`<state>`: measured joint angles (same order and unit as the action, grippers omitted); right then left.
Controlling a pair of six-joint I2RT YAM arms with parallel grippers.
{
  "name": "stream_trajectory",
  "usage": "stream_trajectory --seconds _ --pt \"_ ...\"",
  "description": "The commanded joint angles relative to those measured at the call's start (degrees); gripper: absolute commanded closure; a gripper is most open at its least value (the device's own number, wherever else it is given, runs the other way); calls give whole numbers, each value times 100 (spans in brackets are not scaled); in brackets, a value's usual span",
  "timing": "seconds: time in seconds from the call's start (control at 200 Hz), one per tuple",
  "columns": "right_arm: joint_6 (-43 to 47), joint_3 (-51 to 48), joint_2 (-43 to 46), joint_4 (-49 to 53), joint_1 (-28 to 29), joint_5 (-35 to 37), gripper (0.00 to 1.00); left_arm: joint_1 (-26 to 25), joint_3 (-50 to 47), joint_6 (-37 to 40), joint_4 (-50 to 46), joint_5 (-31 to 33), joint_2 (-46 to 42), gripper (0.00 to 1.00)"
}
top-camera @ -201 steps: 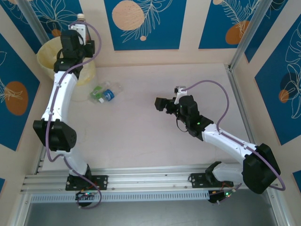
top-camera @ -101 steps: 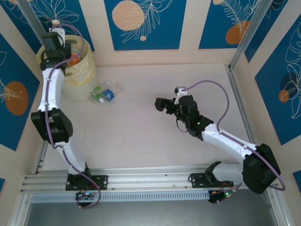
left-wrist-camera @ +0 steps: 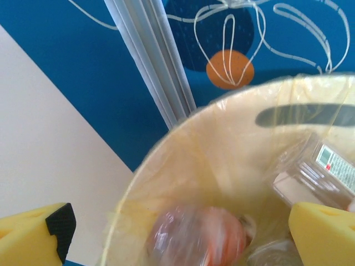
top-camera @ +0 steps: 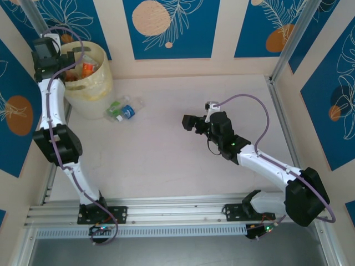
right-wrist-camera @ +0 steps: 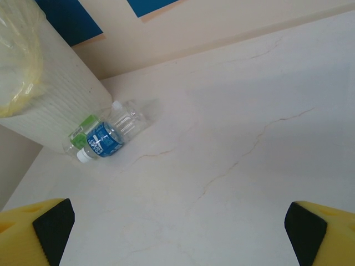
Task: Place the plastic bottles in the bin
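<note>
Bottles [right-wrist-camera: 102, 136] lie just beside the bin [top-camera: 91, 88].
My left tool [left-wrist-camera: 186, 227] hangs spread and empty above the bin; my right tool [right-wrist-camera: 177, 230], also spread and empty, faces them, slantwise ahead-left.

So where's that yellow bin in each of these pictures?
Top external: the bin stands upper left.
Left wrist: its rim and inside take up the lower right.
Right wrist: its ribbed wall is upper left.
Shared landmark: the blue wall panel behind it.
</note>
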<state>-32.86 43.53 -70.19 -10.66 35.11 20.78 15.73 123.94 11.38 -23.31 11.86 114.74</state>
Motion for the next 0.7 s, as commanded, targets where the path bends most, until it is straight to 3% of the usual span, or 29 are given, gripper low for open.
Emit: stream_trajectory --seconds 0.0,0.31,0.69 --pt "-32 242 -12 -6 -6 -39 0 21 480 -375 -286 -129 -2 0" --pt "-70 96 110 -42 5 -21 0 -242 562 -1203 -674 -1287 -584 0" --pt "-3 -256 390 -187 -40 -8 0 -1914 -372 -976 -482 -1354 -1288 0"
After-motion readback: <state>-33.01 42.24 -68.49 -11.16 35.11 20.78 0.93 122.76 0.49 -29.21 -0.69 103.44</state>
